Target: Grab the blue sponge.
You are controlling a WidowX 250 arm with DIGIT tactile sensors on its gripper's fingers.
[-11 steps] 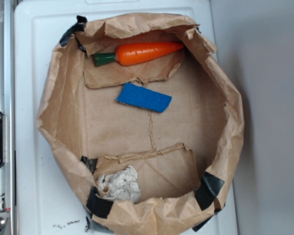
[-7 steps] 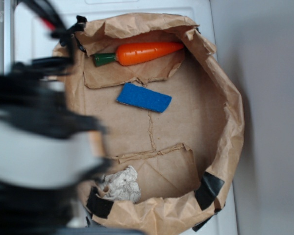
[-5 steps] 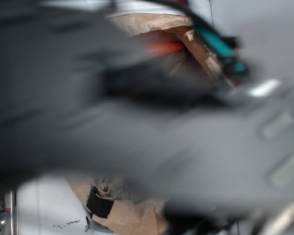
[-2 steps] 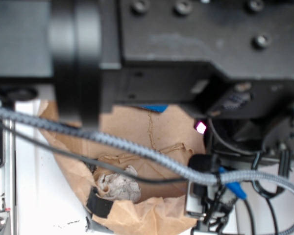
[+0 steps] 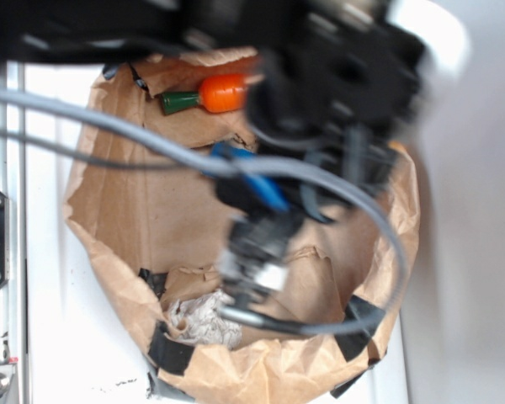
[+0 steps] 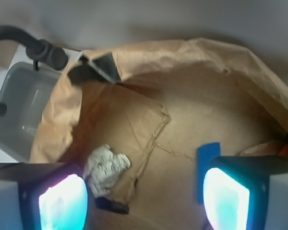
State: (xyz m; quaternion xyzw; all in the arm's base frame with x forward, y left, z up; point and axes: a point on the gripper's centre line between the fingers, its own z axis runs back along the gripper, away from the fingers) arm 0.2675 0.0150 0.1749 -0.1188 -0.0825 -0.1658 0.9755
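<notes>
The blue sponge [image 6: 207, 157] lies flat on the floor of the brown paper bag [image 6: 192, 52]. In the wrist view its near end is hidden behind my right finger [image 6: 228, 199]. My gripper [image 6: 144, 201] is open and empty, held above the bag floor, with the sponge at its right finger and the bare floor between the fingers. In the exterior view my blurred arm [image 5: 320, 76] covers the bag's middle. Only a blue patch of the sponge [image 5: 225, 153] shows behind the cables.
A whitish wad of cloth [image 6: 105, 165] lies by my left finger and shows in the exterior view [image 5: 204, 318]. The orange carrot with a green end [image 5: 210, 94] lies at the bag's far wall. A grey bin [image 6: 24, 110] stands outside the bag. The bag's walls rise all round.
My arm has swung in from the left and now hangs over the bag, hiding most of the sponge in the exterior view. Sponge, carrot and wad have not moved.
</notes>
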